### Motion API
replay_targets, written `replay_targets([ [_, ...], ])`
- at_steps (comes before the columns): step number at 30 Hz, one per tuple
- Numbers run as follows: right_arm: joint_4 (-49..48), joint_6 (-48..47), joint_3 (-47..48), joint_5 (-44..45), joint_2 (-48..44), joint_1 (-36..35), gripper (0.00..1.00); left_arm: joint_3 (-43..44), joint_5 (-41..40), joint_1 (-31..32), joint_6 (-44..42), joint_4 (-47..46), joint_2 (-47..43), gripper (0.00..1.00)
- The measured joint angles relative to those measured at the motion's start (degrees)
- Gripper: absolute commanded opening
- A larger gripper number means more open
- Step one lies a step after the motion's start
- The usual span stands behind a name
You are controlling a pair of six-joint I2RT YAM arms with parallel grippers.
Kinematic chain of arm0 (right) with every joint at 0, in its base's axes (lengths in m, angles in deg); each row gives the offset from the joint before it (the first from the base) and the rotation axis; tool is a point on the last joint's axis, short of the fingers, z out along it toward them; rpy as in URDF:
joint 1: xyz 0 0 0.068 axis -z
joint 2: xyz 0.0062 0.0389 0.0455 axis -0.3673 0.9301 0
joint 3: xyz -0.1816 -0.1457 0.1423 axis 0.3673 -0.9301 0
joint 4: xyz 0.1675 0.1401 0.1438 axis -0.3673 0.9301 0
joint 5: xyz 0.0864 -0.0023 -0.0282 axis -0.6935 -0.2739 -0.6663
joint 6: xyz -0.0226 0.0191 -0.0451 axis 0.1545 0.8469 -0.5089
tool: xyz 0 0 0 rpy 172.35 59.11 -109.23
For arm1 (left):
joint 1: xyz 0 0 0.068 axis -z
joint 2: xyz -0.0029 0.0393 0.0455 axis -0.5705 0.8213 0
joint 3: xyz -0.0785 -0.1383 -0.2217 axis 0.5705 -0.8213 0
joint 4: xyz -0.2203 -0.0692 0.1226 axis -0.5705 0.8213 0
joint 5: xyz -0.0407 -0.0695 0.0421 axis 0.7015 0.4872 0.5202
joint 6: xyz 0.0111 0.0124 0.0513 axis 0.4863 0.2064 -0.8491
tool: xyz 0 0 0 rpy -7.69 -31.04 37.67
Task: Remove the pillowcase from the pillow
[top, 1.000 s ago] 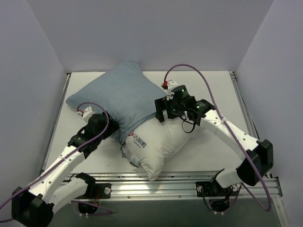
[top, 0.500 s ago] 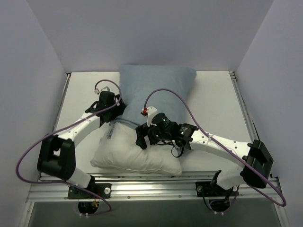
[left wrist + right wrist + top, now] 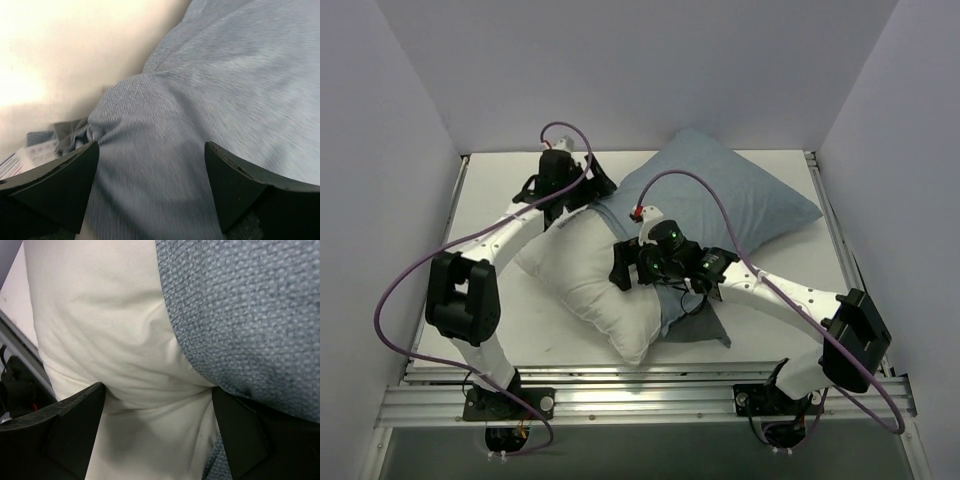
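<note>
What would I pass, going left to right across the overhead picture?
left arm's elbow → white pillow → blue-grey pillowcase → right arm's elbow

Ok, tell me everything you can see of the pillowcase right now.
The pillowcase is pale blue-grey woven cloth, puffed over the far-right half of the pillow, whose bare white end sticks out toward the near left. A darker crumpled fold shows at its near edge. The left gripper straddles its far-left corner, jaws wide; the right gripper straddles its hem where it meets the pillow, jaws also wide.
</note>
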Motion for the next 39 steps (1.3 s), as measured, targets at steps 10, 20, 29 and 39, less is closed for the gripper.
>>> replay_targets([
  [10,-1.9,-2.7,10.2,4.8,9.2,5.8,0.84,8.0,-5.8,-4.3,-8.8,11.8,-11.7,0.94],
  [20,4.3,-6.2,18.4,5.8,9.1,6.0,0.87,-7.4,-7.8,1.7,-20.9,19.1,-38.8,0.94],
  [29,10.8,-9.4,19.9,19.0,-3.0,8.9,0.95,-15.3,-16.2,22.4,-30.8,23.2,-36.8,0.94],
  [39,11.7,-9.3,12.2,19.7,-6.8,12.0,0.94,-14.1,-21.9,29.5,-35.4,18.6,-27.3,0.94],
])
